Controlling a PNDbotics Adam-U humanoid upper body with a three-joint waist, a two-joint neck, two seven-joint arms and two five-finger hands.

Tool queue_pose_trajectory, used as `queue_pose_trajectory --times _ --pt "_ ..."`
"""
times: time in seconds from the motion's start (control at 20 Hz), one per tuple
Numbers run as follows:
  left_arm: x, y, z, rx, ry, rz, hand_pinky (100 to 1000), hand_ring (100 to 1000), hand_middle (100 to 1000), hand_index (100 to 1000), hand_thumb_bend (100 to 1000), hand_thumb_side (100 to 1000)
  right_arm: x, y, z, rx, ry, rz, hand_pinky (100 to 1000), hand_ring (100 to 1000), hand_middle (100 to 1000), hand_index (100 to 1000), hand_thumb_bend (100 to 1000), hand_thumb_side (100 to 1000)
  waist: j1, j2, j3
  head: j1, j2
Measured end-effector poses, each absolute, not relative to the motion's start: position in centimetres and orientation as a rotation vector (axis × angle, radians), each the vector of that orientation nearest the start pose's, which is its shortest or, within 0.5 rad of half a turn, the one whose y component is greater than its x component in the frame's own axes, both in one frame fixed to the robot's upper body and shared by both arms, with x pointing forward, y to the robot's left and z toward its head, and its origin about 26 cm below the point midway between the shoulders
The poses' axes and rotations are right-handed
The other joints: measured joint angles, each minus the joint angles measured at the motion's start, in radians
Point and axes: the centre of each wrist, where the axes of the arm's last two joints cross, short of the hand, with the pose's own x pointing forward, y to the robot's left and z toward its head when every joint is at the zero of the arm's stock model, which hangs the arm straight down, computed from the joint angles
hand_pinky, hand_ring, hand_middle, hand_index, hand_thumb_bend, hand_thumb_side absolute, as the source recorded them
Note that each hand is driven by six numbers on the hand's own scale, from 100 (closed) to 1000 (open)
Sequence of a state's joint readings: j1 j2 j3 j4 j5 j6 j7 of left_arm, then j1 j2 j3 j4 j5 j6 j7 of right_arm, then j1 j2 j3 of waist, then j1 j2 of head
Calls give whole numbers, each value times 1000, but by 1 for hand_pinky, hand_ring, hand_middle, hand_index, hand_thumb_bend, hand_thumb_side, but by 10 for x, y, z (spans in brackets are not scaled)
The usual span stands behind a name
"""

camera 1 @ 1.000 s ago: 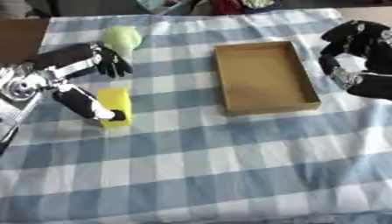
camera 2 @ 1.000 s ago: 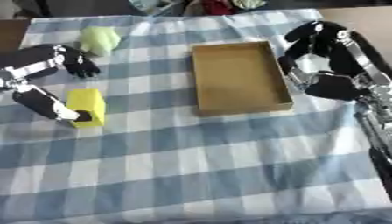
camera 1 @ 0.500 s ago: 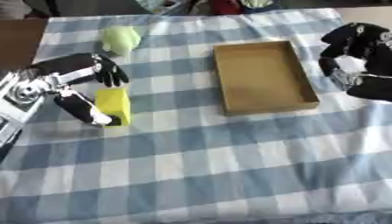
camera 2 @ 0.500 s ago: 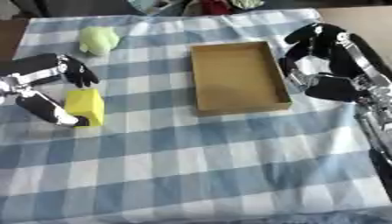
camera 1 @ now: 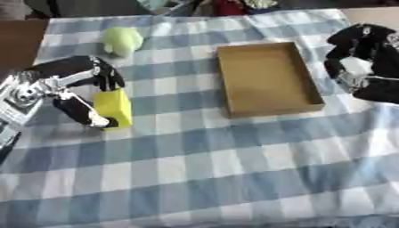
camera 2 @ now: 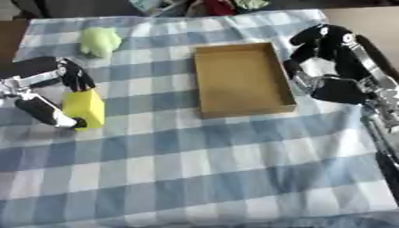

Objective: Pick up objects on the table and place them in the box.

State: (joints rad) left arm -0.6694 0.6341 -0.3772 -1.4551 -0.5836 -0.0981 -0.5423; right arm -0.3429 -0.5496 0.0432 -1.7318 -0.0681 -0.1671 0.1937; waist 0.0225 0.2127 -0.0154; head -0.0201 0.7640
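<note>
A yellow block (camera 1: 114, 107) stands on the blue-and-white checked cloth at the left. My left hand (camera 1: 71, 84) is around it, fingers curled over its far top edge and thumb (camera 1: 82, 112) against its near left side. A pale green soft object (camera 1: 122, 40) lies farther back on the cloth. The open brown cardboard box (camera 1: 267, 76) sits in the middle right and holds nothing. My right hand (camera 2: 323, 49) hovers just right of the box with its fingers curled, holding nothing.
The checked cloth (camera 1: 218, 169) covers the table, and the bare brown tabletop (camera 1: 19, 42) shows at the far left. Some clutter (camera 1: 226, 6) lies beyond the far edge of the cloth.
My left hand has come down a little at the yellow block and closed slightly around it. The right hand has stayed by the box.
</note>
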Motion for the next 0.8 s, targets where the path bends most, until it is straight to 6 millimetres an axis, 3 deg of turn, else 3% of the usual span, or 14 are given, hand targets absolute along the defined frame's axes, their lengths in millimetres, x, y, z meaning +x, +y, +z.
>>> queue_pose_trajectory --times 0.55,0.8 --pt "403 262 183 637 -1405 -1716 612 517 496 671 578 182 337 -311 176 -155 -2107 757 609 611 667 681 284 201 0 -2 -1 -1 0" --pt "403 261 184 657 -1410 -1717 644 577 562 723 613 211 337 -311 176 -155 -2107 757 609 611 666 681 283 202 -2 -2 2 -1 0"
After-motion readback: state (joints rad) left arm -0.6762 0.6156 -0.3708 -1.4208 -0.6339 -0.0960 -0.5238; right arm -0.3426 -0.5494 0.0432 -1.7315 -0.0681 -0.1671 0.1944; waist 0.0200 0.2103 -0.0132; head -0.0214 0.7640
